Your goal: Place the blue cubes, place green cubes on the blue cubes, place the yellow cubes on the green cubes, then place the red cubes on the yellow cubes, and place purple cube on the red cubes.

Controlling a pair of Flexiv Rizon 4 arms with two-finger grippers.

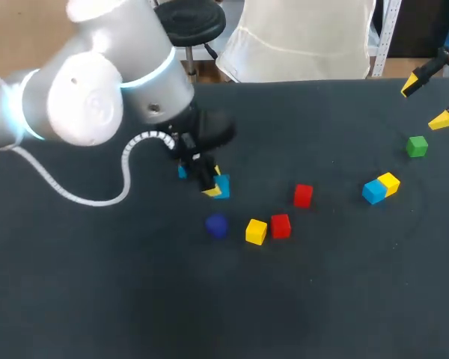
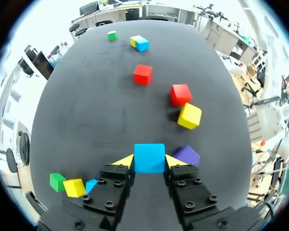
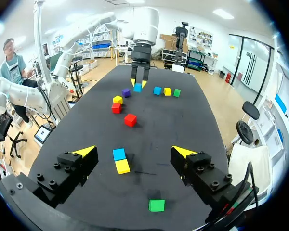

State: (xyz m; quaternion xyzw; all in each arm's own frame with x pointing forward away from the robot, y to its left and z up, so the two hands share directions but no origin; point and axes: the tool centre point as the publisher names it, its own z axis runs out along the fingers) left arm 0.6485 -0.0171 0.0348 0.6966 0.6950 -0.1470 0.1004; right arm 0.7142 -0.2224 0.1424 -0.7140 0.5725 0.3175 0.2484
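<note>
Blue cube [image 2: 149, 156] is sitting squarely between the fingers of the left pincer [image 2: 149, 161], near the middle of the desk [image 1: 97, 299]. Both yellow tips are pressing on its opposite side faces, so this pincer is clenching the cube. Its faces are lining up with the fingers, and being a cube it is offering no long axis to worry about. It is hanging above the desk, not resting on it.

A purple cube [image 2: 187, 155] is lying just beside the right-hand finger, which is probably the tightest spot for any sideways shift. Ahead of the pincer a yellow cube [image 2: 189, 116] and two red cubes are spreading out towards the desk's right edge.

The second blue cube [image 1: 373, 192] is lying well apart, near the right edge and touching another yellow cube [image 1: 389, 182], with a green cube [image 1: 417, 146] near them. The right pincer [image 3: 135, 151] is hovering above these three, released and gripping nothing, so the right arm is the nearer one for them, while the left is already seeing to its own cube.
</note>
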